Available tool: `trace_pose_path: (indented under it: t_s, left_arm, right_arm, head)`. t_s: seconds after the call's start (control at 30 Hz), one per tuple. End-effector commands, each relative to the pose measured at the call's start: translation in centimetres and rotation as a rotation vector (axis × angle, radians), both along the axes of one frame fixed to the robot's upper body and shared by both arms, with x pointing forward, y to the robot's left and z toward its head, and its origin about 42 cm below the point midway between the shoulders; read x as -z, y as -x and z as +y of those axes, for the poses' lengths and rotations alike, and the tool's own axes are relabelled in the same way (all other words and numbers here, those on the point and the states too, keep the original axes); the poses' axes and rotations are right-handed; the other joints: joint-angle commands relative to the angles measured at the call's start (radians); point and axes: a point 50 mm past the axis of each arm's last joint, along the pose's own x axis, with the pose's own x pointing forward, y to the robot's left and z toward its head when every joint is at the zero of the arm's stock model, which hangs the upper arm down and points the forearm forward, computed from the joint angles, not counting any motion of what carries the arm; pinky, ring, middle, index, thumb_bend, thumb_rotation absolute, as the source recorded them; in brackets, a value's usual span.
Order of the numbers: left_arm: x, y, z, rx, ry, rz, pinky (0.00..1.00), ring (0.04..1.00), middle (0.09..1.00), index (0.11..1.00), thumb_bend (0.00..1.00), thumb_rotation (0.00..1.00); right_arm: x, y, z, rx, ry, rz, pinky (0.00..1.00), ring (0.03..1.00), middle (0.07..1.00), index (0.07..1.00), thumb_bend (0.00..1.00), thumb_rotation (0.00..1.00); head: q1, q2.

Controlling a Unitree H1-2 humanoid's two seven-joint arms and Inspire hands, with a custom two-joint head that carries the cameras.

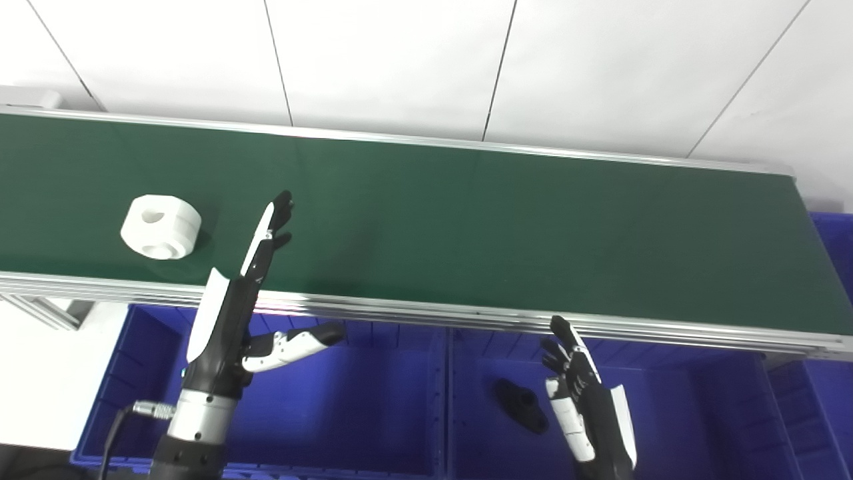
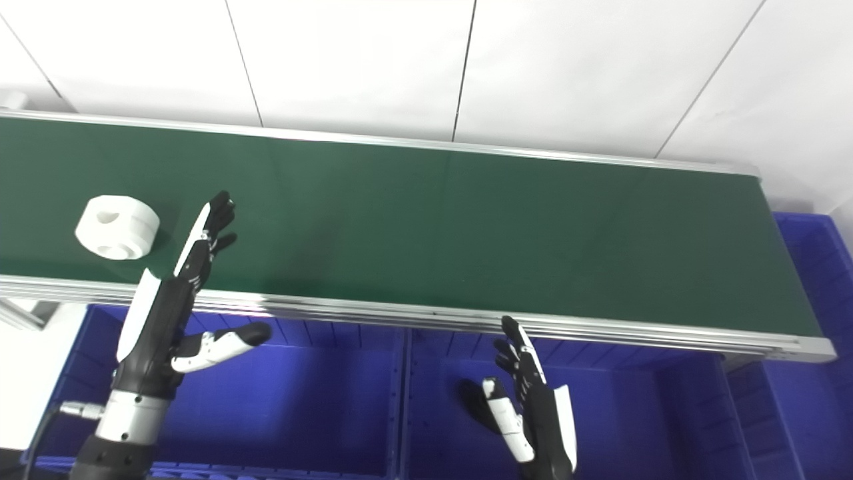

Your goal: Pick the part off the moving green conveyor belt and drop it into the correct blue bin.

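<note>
A white round part (image 1: pixel 160 226) with a hole lies on the green conveyor belt (image 1: pixel 466 227) at its left end. My left hand (image 1: pixel 243 300) is open, raised edge-on with its fingers over the belt's near edge, just right of the part and not touching it. My right hand (image 1: pixel 586 400) is open and empty, held over the middle blue bin (image 1: pixel 666 413) below the belt. A black part (image 1: pixel 521 403) lies in that bin, left of the right hand.
A second blue bin (image 1: pixel 346 407) sits under my left arm, and another blue bin (image 1: pixel 833 280) stands at the belt's right end. The belt has metal rails (image 1: pixel 466 317) along its edges. A white wall is behind.
</note>
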Motion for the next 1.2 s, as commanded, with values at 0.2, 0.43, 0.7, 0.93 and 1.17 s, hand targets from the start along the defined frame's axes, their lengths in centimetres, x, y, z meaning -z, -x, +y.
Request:
trace_pose_path:
  t_s: [0.2, 0.43, 0.7, 0.93, 1.17]
  left_arm:
    - [-1.5, -4.3, 4.9, -0.107, -0.269, -0.109, 0.95, 0.986, 0.962, 1.0, 0.7, 0.47]
    - [-1.4, -6.3, 5.8, -0.166, -0.374, -0.137, 0.91, 0.96, 0.97, 1.0, 0.72, 0.43]
    - [-0.9, -10.2, 7.1, -0.196, -0.612, -0.165, 0.95, 0.956, 0.981, 1.0, 0.74, 0.48]
    - [-0.3, -14.3, 8.8, -0.184, -0.817, -0.045, 1.0, 0.962, 0.953, 0.969, 0.8, 0.44]
    - [0.0, -17.2, 9.5, -0.105, -1.007, 0.086, 1.0, 0.971, 0.932, 0.915, 0.86, 0.46]
  right_arm:
    - [0.5, -0.3, -0.9, -0.022, 0.004, -0.073, 0.87, 0.903, 0.953, 0.953, 0.68, 0.95]
    - [2.0, -0.3, -2.4, -0.023, 0.001, -0.074, 0.95, 0.944, 0.979, 0.988, 0.62, 0.99]
    - [2.9, -0.5, -3.7, -0.028, -0.01, -0.046, 1.0, 0.976, 0.998, 1.0, 0.58, 1.0]
    - [3.1, -0.6, -4.2, -0.034, -0.016, -0.04, 1.0, 0.997, 1.0, 1.0, 0.56, 1.0]
    - [2.3, -0.6, -3.8, -0.038, -0.034, -0.047, 1.0, 1.0, 1.0, 1.0, 0.52, 1.0]
  head:
    - [0.098, -0.06]
    - [0.21, -0.147]
    - [0.281, -0.222]
    - [0.294, -0.216]
    - [0.277, -0.179]
